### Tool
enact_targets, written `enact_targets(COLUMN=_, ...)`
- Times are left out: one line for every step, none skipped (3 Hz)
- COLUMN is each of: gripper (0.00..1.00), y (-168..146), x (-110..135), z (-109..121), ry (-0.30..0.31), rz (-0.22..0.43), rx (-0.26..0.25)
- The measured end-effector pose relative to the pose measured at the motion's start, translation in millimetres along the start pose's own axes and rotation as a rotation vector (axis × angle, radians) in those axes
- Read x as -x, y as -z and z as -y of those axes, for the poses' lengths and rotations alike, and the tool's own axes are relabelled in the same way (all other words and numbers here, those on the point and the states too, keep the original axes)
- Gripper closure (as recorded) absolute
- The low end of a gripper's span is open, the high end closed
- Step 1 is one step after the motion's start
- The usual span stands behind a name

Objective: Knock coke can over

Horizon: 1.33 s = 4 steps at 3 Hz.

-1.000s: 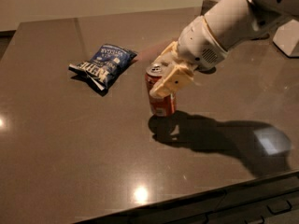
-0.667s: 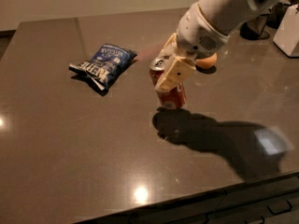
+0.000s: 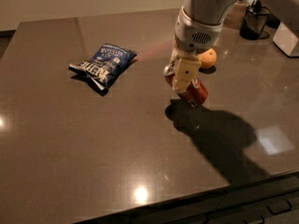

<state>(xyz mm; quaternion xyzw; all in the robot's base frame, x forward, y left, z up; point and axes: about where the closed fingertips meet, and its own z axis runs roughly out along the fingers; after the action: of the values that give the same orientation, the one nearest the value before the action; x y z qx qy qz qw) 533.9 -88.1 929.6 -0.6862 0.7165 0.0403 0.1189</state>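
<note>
gripper (image 3: 181, 76) at one tilted coke can (image 3: 196, 94), one orange (image 3: 208, 58), one bag (image 3: 104, 66)

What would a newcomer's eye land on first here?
The white arm coming down from the top right, its gripper at the coke can, which tilts steeply with its top toward the left. Then the blue chip bag lying further left, and the orange just behind the gripper.

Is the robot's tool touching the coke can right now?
Touching. The camera view shows the tool pressed against the tilted coke can near the orange, with no gap.
</note>
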Motion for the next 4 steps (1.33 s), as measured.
enact_targets(gripper=0.84, y=-9, x=-15, z=7, ry=0.009, rz=-0.096, rx=0.02)
enact_targets(gripper=0.61, y=-19, x=-23, z=11, ry=0.021, rz=-0.157, rx=0.044)
enact_targets(gripper=0.38, y=-30, x=-30, z=10, ry=0.032, rz=-0.194, rx=0.067)
enact_targets(gripper=0.15, y=-39, x=-36, z=8, ry=0.036, rz=-0.217, rx=0.087)
